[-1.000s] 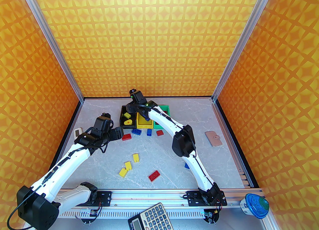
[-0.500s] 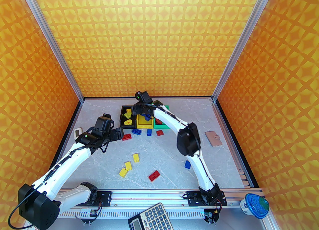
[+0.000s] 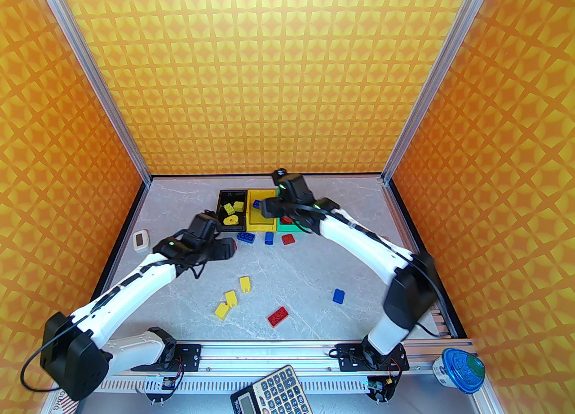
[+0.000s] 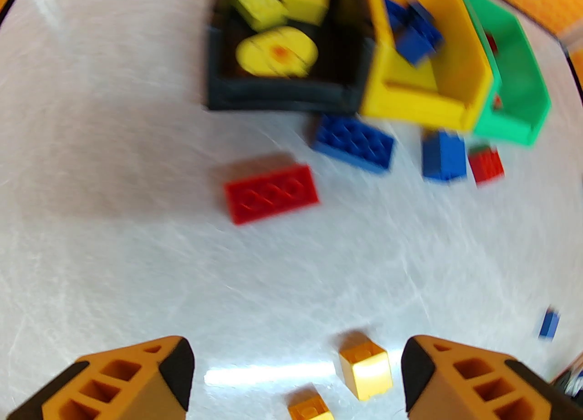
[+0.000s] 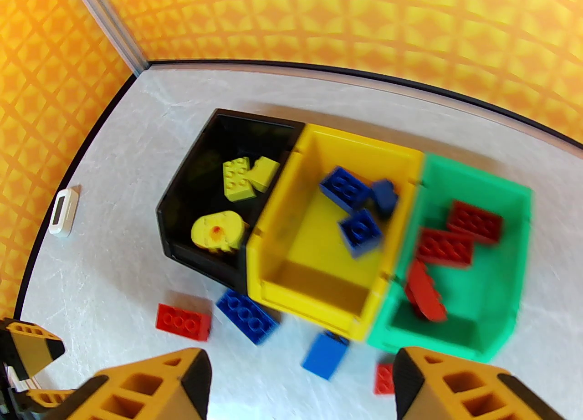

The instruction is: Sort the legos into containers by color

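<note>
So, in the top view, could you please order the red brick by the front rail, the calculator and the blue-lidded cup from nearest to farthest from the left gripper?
From the left gripper:
1. Red brick, on the table before the rail.
2. Calculator, below the rail.
3. Blue-lidded cup, bottom right corner.

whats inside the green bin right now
Three red legos lie inside the green bin: two flat toward the back, one tilted along the side next to the yellow bin. Anything beneath them is hidden.
</note>
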Motion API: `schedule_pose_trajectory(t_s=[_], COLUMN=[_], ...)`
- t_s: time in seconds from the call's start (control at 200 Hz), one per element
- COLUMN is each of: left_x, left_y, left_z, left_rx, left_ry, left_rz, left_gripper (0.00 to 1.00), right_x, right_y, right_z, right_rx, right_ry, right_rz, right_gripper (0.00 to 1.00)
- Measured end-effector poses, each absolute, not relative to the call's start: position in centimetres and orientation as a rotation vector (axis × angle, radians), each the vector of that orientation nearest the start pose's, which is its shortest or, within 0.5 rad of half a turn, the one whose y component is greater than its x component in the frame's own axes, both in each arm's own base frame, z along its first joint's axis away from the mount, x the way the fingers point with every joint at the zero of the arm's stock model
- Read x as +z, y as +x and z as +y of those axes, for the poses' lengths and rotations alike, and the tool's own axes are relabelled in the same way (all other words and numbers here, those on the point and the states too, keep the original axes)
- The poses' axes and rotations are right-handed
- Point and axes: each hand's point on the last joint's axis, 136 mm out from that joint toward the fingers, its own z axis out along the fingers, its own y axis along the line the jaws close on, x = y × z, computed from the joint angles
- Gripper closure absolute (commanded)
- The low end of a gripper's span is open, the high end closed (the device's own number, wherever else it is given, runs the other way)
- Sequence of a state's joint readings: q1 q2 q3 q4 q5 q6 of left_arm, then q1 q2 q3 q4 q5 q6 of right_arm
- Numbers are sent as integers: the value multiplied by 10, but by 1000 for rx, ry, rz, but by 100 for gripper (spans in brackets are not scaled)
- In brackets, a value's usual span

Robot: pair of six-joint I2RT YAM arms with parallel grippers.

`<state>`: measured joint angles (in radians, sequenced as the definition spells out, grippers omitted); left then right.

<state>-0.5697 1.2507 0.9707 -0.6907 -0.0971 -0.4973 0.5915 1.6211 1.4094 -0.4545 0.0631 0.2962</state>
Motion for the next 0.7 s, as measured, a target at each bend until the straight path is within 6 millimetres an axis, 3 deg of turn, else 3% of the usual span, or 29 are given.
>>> schedule_pose_trajectory(t_s=[0.13,0.31,0.495,0.695], left_x=[149,150,137,106], left_y=[267,226,185,164], left_z=[-195,-250,-285,-308], left_rx=[-365,-500,-560,-518], left_ry=[233,572,861,1058], left_rz=[2570,2537,2521,2563], left_gripper=[21,21,21,22], right_x=[222,213,230,248], right_y=[398,394,386,382], right_z=[230,204,189,174], right_rx=[372,325,310,288], right_ry=[-228,-163,-129,-91], right_rz=[2273,2292,2247,2201], right_gripper=[29,29,28,27])
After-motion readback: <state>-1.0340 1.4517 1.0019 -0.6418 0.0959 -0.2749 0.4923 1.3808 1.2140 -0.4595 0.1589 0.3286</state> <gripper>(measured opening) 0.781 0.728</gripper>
